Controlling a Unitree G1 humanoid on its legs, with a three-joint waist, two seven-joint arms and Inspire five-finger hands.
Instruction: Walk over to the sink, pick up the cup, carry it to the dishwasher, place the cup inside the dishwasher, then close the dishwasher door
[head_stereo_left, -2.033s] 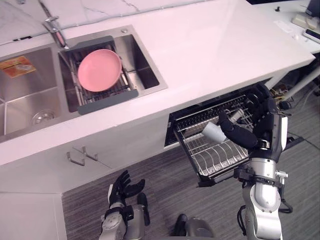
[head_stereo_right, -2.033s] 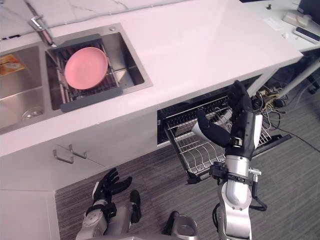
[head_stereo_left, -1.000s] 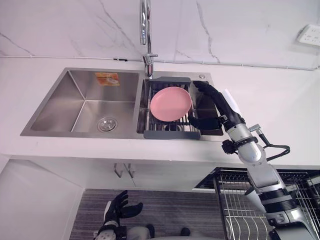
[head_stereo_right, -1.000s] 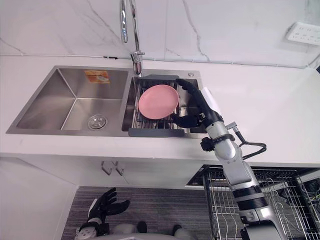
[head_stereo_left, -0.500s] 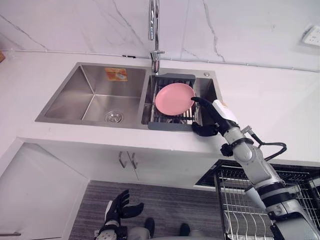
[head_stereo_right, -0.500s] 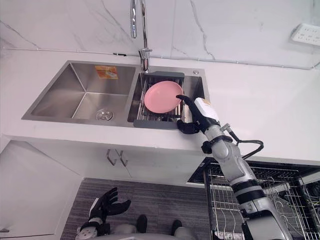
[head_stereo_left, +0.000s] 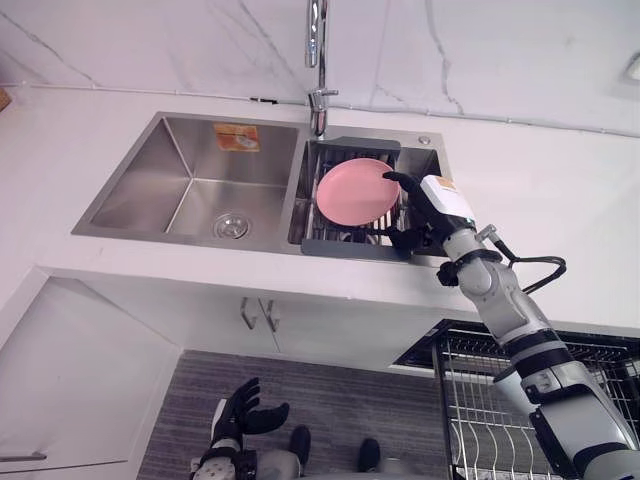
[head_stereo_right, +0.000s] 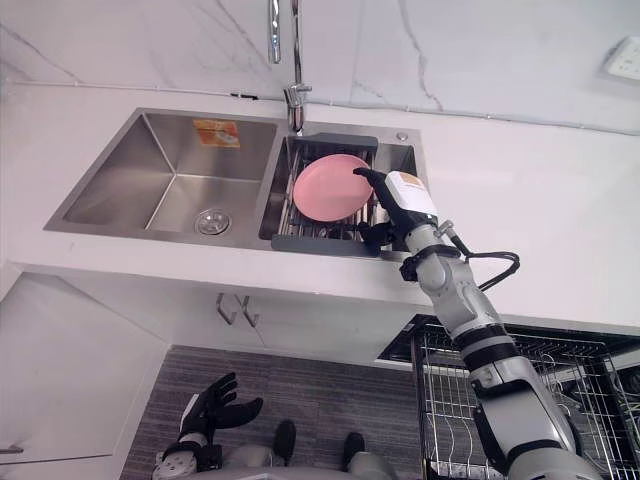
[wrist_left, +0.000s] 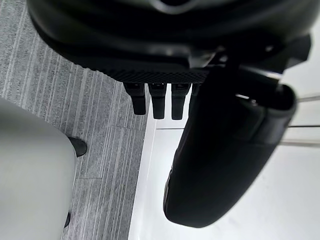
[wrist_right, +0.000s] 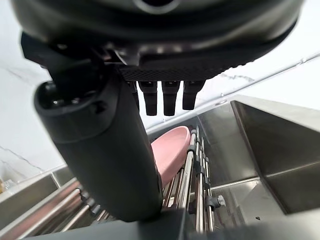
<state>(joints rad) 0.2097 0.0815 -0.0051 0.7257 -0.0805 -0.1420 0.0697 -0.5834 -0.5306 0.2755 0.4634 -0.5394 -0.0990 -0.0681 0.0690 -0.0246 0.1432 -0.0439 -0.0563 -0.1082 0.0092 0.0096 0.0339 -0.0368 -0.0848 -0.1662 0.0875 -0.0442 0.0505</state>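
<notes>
My right hand (head_stereo_left: 432, 212) reaches over the right basin of the steel sink (head_stereo_left: 130, 200), just beside a pink plate (head_stereo_left: 357, 192) that lies on a grey drain rack (head_stereo_left: 352, 247). In the right wrist view its fingers (wrist_right: 170, 97) are straight and its thumb (wrist_right: 100, 150) sticks out; nothing is held, and the pink plate (wrist_right: 170, 155) lies past them. My left hand (head_stereo_left: 243, 410) hangs low over the floor with its fingers spread.
A tall faucet (head_stereo_left: 317, 50) rises behind the sink. The dishwasher's wire rack (head_stereo_left: 480, 420) is pulled out at the lower right, below the white counter (head_stereo_left: 560, 220). Cabinet handles (head_stereo_left: 255, 318) sit under the sink front.
Two seconds ago my right hand was open over the dishwasher rack, where a pale cup lay; since a second ago it is at the sink. It has edged nearer the plate. The camera has shifted.
</notes>
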